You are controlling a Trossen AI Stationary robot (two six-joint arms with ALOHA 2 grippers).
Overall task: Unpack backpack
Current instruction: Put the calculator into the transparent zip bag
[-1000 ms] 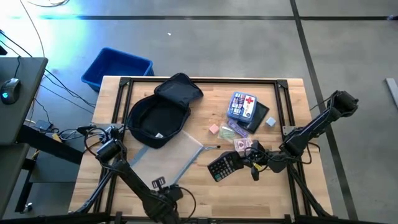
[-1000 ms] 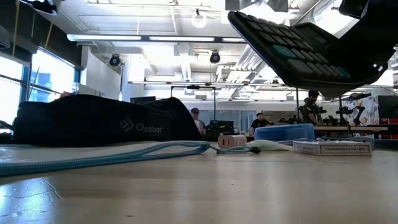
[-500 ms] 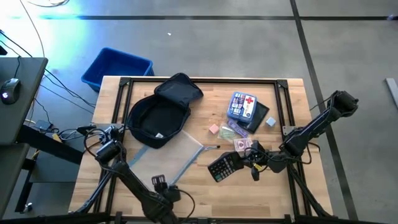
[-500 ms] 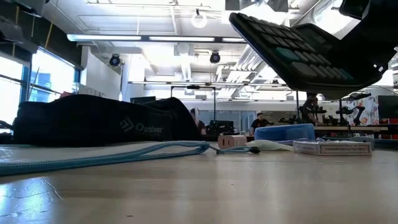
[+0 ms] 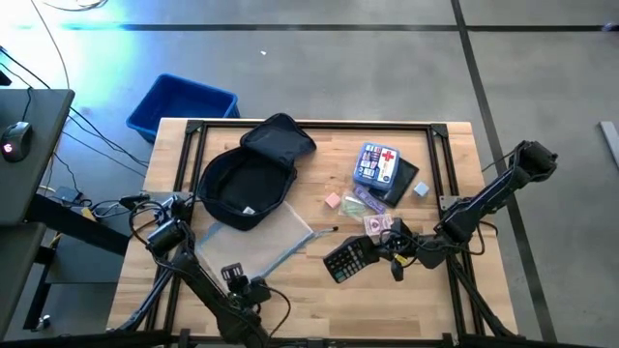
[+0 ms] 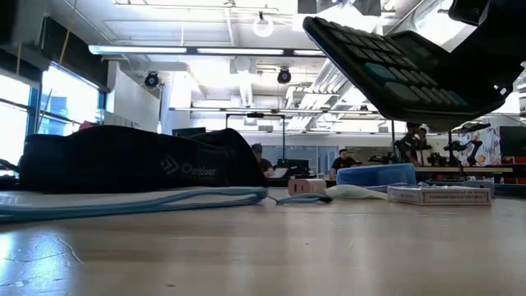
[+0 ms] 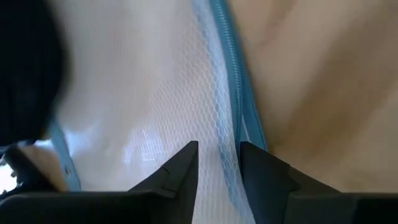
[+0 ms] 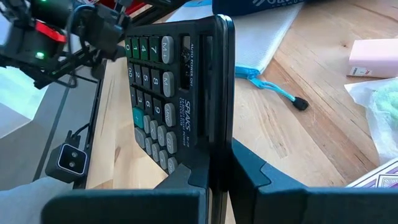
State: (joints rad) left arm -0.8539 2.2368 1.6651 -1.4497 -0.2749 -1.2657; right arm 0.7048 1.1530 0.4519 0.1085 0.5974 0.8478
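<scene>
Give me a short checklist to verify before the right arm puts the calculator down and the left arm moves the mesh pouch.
1. Right tool clamped on calculator: ok.
2. Calculator off the table: ok, it hangs tilted above it.
3. Bare wood beneath the calculator: ok.
4. Left tool over pouch edge: ok; grip cannot tell.
5. Backpack open: ok.
6. Backpack empty: cannot tell.
</scene>
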